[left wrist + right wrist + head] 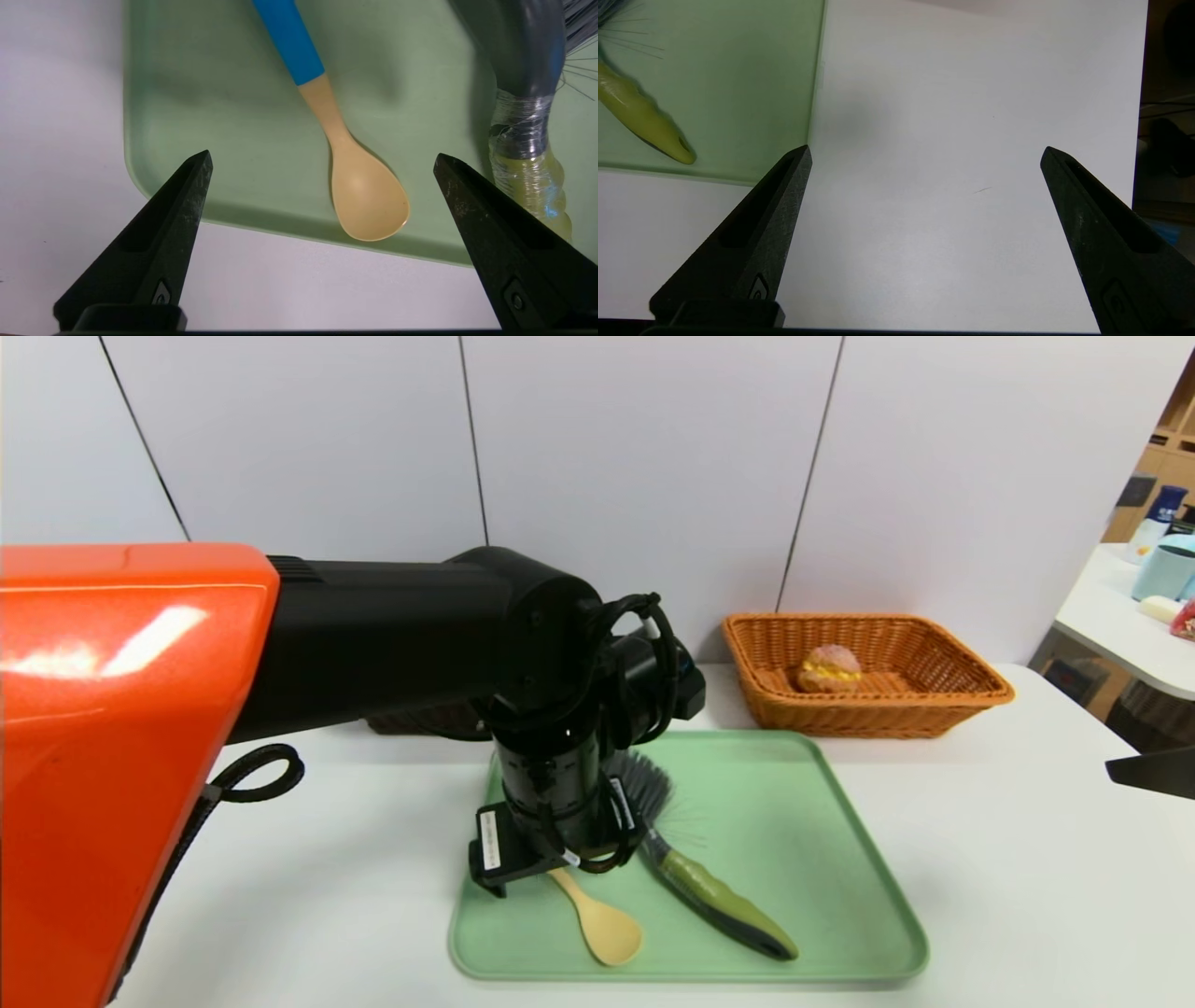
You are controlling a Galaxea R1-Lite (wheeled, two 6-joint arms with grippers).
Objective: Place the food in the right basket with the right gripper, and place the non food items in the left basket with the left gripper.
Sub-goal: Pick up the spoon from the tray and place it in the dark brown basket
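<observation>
The bun [829, 669] already sits in the orange basket [971, 691] at the table's far right, so the food half looks done — what I have in hand is the non-food pair on the green tray [822, 859]. My left gripper [322, 163] hangs over the tray's near left corner, pointing steeply down, fingers [180, 214] spread wide and holding nothing. The spoon [364, 196] lies between them below, its yellow bowl toward the tray's near edge and its blue handle running toward the far edge. The brush [719, 896] lies just beside it, apart from it, olive handle toward the near right corner and bristles toward the middle.

Next, I judge, I should come straight down and pinch the spoon across its narrow neck. One finger would land close to the brush's taped neck, the other near the tray's raised left lip — little room either side. The dark basket [425, 719] is mostly hidden behind my own arm at the table's far left, so the carry there goes partly blind.

My right gripper [924, 186] is parked off the tray's right edge over bare table [948, 116], fingers apart and empty.
</observation>
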